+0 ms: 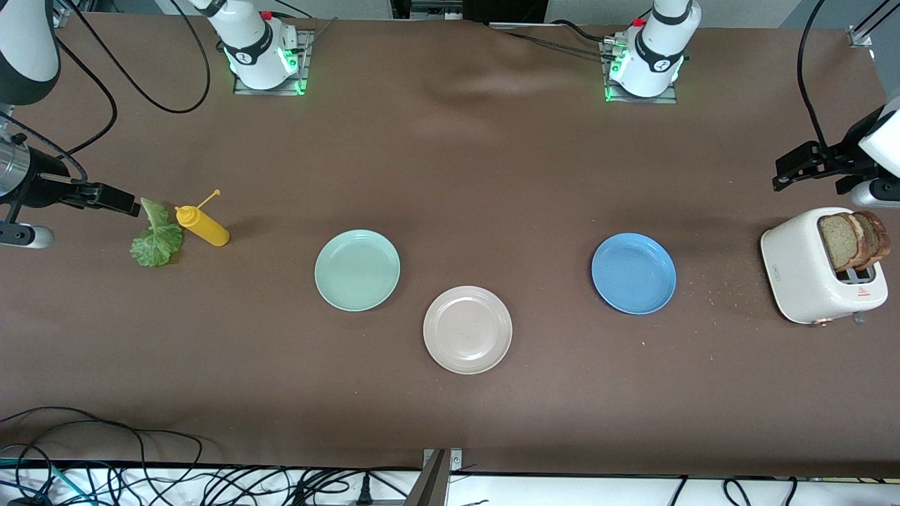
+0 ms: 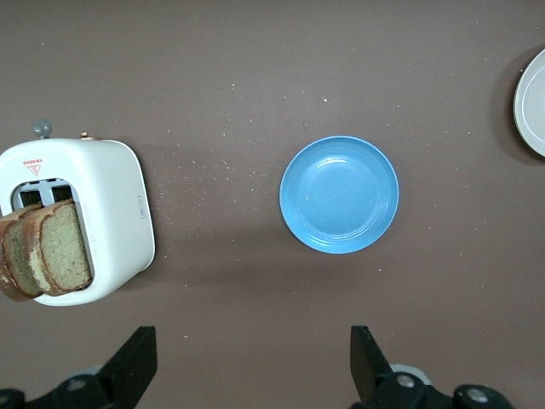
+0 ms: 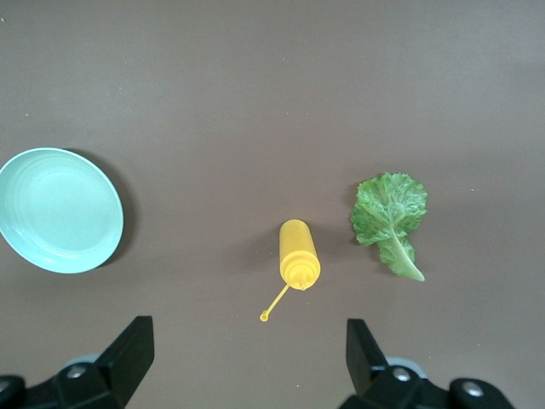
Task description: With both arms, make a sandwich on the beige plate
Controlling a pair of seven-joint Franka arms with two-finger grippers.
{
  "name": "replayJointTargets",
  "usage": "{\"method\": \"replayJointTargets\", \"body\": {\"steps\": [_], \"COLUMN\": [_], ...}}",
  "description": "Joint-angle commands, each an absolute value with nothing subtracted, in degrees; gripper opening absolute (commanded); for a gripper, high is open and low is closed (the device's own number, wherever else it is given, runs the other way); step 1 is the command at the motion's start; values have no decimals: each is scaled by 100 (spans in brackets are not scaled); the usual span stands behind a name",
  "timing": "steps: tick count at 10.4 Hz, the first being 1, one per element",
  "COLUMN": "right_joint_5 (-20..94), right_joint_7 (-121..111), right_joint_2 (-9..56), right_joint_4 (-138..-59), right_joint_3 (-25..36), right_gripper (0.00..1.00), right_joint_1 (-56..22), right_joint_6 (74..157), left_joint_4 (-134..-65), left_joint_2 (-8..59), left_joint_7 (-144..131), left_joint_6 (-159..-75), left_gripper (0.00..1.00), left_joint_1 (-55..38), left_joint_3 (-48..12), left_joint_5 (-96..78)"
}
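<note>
Nothing assembled: beige plate (image 1: 467, 329) bare, 2 bread slices (image 1: 853, 239) in white toaster (image 1: 819, 268), lettuce leaf (image 1: 156, 235) beside mustard bottle (image 1: 202, 225). Left gripper (image 2: 251, 366) and right gripper (image 3: 247, 362) both hover, jaws apart, holding nothing. Risk: right gripper nudges bottle reaching lettuce; slices jam or crumble leaving toaster.

Bare beige plate (image 1: 467, 329); toaster-held bread slices (image 1: 854, 240); lettuce (image 1: 156, 235).

The room is bright and the light falls evenly from above. The brown table (image 1: 450, 176) looks matte, with no glare, only a paler patch near the arm bases. The plates throw thin, soft shadows. The blue plate (image 2: 339, 194) has a mild sheen. All three views are sharp, without visible blur.
</note>
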State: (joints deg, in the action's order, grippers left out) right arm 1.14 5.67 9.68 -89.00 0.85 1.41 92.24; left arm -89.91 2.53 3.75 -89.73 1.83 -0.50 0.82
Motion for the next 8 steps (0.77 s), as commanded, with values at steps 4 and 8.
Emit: {"method": "replayJointTargets", "body": {"steps": [4,8], "right_joint_5": [150,123], "right_joint_7": [571,571], "right_joint_2": [1028,1037], "right_joint_4": [-8780,-8771], "right_joint_3": [53,53], "right_gripper": [100,100], "right_joint_1": [193,193], "right_joint_6": [9167,9176], "left_joint_4": [-8815,-8815], "left_joint_2": [316,316], "left_joint_7": [483,483], "left_joint_6": [-8859,-8859], "left_gripper": [100,100], "left_joint_1": [158,158], "left_joint_3": [-44,-44], "left_joint_5": [88,88]}}
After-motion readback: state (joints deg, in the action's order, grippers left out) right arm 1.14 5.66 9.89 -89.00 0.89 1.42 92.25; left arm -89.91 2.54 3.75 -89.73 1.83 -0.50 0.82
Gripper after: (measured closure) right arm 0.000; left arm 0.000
